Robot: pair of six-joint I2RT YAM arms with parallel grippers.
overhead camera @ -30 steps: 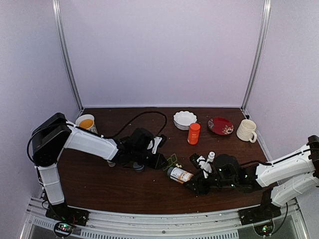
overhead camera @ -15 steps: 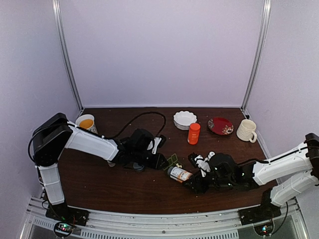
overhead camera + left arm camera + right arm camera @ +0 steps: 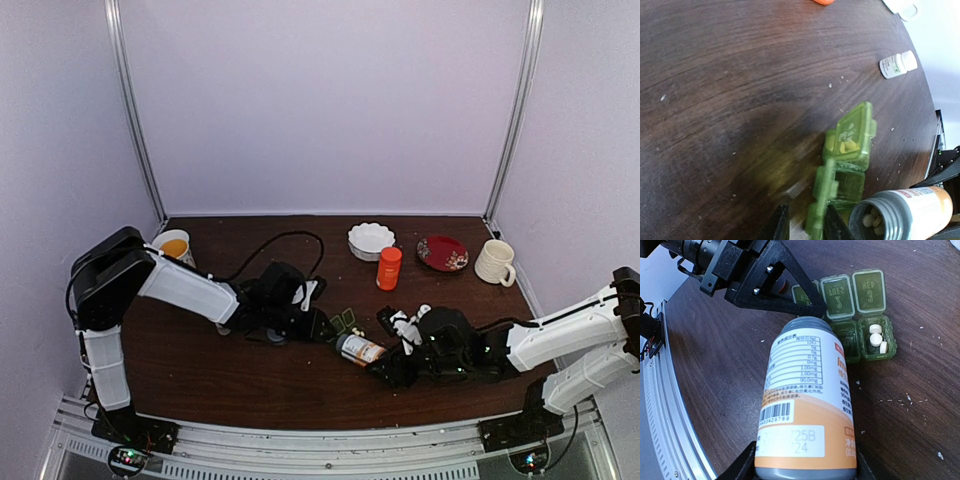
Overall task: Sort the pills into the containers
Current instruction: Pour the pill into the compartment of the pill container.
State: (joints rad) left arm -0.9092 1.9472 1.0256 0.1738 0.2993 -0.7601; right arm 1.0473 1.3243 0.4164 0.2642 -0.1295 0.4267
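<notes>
The green pill box [image 3: 860, 335] lies on the table with its three lids [image 3: 840, 292] folded back. The end cell holds three white pills [image 3: 875, 337]; the middle cell [image 3: 850, 185] looks empty. My left gripper [image 3: 804, 220] straddles the near end of the box [image 3: 845, 160], and a gap shows between one finger and the plastic. My right gripper [image 3: 385, 365] is shut on a labelled bottle [image 3: 807, 405] lying tilted. The bottle's open mouth [image 3: 875, 220] shows pills inside and points at the box [image 3: 343, 322].
Behind stand an orange bottle [image 3: 388, 268], a white scalloped bowl [image 3: 371, 240], a red plate [image 3: 442, 252] and a cream mug [image 3: 494, 262]. A cup of orange liquid [image 3: 173, 246] sits far left. A small white bottle stands beside my right arm. White crumbs dot the table.
The left jaws have spread a little around the box's end. My right arm slid slightly left with the bottle a second ago, then held still.
</notes>
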